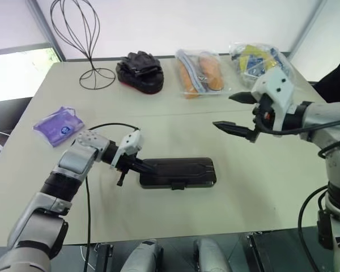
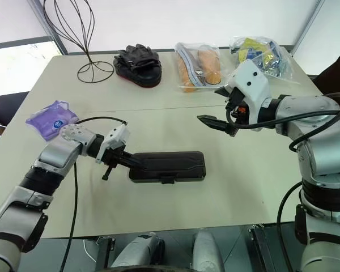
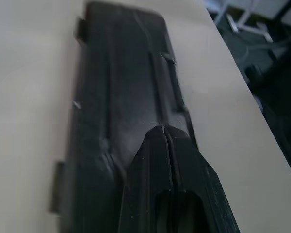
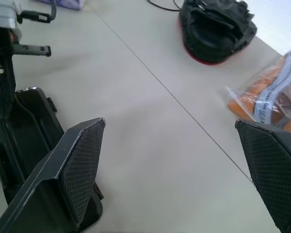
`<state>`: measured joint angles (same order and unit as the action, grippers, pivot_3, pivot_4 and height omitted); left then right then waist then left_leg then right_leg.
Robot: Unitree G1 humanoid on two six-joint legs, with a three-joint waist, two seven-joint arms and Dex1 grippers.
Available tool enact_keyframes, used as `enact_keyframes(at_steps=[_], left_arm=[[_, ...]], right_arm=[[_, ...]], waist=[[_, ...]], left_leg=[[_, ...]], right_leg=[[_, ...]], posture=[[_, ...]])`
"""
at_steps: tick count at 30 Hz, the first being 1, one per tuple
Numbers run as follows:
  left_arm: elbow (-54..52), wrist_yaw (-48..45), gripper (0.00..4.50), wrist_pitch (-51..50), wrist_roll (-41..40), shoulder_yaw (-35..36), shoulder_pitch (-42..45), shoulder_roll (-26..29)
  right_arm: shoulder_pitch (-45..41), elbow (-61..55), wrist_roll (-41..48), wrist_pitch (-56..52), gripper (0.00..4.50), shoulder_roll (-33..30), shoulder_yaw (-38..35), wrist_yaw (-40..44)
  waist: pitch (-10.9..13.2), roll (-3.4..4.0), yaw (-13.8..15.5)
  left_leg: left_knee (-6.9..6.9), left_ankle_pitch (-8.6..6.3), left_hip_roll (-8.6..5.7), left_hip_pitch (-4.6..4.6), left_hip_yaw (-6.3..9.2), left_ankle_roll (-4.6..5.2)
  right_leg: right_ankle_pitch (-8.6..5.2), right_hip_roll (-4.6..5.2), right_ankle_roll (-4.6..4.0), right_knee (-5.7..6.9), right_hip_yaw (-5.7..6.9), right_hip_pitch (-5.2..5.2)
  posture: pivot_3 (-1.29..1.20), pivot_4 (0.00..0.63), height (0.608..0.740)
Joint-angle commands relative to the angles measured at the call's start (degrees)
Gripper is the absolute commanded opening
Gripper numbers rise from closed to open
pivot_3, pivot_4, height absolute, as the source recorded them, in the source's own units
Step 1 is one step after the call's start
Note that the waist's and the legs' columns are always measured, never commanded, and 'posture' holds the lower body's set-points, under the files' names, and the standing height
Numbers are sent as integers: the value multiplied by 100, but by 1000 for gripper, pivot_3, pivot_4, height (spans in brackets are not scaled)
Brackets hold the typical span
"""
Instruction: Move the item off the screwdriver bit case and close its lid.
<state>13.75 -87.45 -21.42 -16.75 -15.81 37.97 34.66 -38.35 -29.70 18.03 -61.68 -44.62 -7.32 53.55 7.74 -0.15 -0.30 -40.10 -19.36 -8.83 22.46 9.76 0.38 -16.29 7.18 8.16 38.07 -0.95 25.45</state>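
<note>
Beige worktop (image 1: 175, 127), bright window (image 1: 17, 73) at upper left. Left tool (image 1: 141, 166), pinched together, touches the screwdriver bit case (image 1: 184, 171) at centre; right tool (image 1: 223, 110) hovers at right, spread apart.

Case (image 1: 178, 173) sits about mid table (image 1: 260, 192), pack (image 1: 59, 126) off to its left. Along the back, left to right: stand (image 1: 93, 59), mitt (image 1: 140, 71), two bags (image 1: 199, 72).

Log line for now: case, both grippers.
flat black plastic screwdriver bit case: on beige table, lid looks down, nothing on top | left gripper: shut, tips on case | right gripper: open, raised, empty
</note>
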Motion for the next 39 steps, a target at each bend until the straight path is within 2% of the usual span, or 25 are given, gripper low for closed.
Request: enact_keyframes(at_steps=[1, 4, 7, 10, 13, 14, 18, 23, 31, 39], left_arm=[[626, 1010, 0, -437, -688, 1125, 1123, -589], [1459, 1564, 0, -403, -877, 1727, 2031, -790], [1963, 1434, 0, 359, -280, 1333, 2124, -845], [2626, 1269, 0, 1277, 299, 935, 2120, -975], [3679, 1163, 0, 1839, 560, 842, 2350, -1225], [3968, 1117, 0, 2007, 665, 794, 2426, -1271], [4864, 963, 0, 2553, 1139, 569, 2729, -1505], [5397, 598, 0, 2869, 1581, 370, 2955, -1764], [5569, -32, 0, 2840, 1911, 284, 3015, -1986], [5533, -220, 0, 3419, 2506, -172, 2653, -2209]], right_arm=[[186, -457, 356, -7, 4439, 7, 174, -98], [638, -1028, 690, -101, 4439, 75, 759, -67], [938, -1201, 755, 128, 3590, 248, 1263, -206], [1051, -1009, 753, 237, 2054, 493, 1470, -444], [1265, -990, 654, 383, 425, 409, 1946, -437], [1303, -1007, 672, 386, 71, 400, 2037, -444], [1457, -1170, 937, 157, 71, 567, 2209, -588], [1672, -1160, 802, 117, 71, 791, 2590, -1046], [1754, -878, 425, 291, 71, 912, 3036, -1527], [1632, -329, -266, 630, 71, 762, 3330, -1796]], waist=[[6, -11, 94], [8, -28, 94], [-2, -15, -3], [-2, -15, -50], [6, -29, -36], [7, -30, -38], [6, -33, -23], [3, -38, -42], [3, -38, -48], [2, -40, -48]], left_leg=[[-6, 0, -5, 1, 2, 1], [-23, 1, -11, 10, 7, 1], [-1, 0, -13, -3, -5, 1], [2, 0, -25, -9, -8, 2], [-9, 1, -28, -5, -7, 3], [-12, 1, -29, -1, -3, 3], [-12, 1, -34, 2, -1, 4], [-17, -1, -37, 3, 0, 7], [-17, -1, -36, 2, -1, 7], [-21, -2, -38, 2, 0, 8]], right_leg=[[0, 2, 0, 0, 1, -2], [0, 8, 0, 4, 3, -2], [0, 22, 1, 8, 2, -1], [0, 34, 1, 8, 6, -3], [0, 33, 2, 8, 13, -2], [0, 33, 2, 8, 18, -1], [0, 40, 2, 8, 18, -1], [0, 42, 2, 9, 19, -4], [0, 40, 2, 13, 19, -1], [0, 41, 2, 14, 21, -3]], posture=[[0, 150, 740], [0, 150, 740], [0, 150, 740], [0, 150, 740], [0, 150, 740], [0, 150, 740], [0, 150, 740], [0, 150, 740], [0, 150, 740], [0, 150, 740]])
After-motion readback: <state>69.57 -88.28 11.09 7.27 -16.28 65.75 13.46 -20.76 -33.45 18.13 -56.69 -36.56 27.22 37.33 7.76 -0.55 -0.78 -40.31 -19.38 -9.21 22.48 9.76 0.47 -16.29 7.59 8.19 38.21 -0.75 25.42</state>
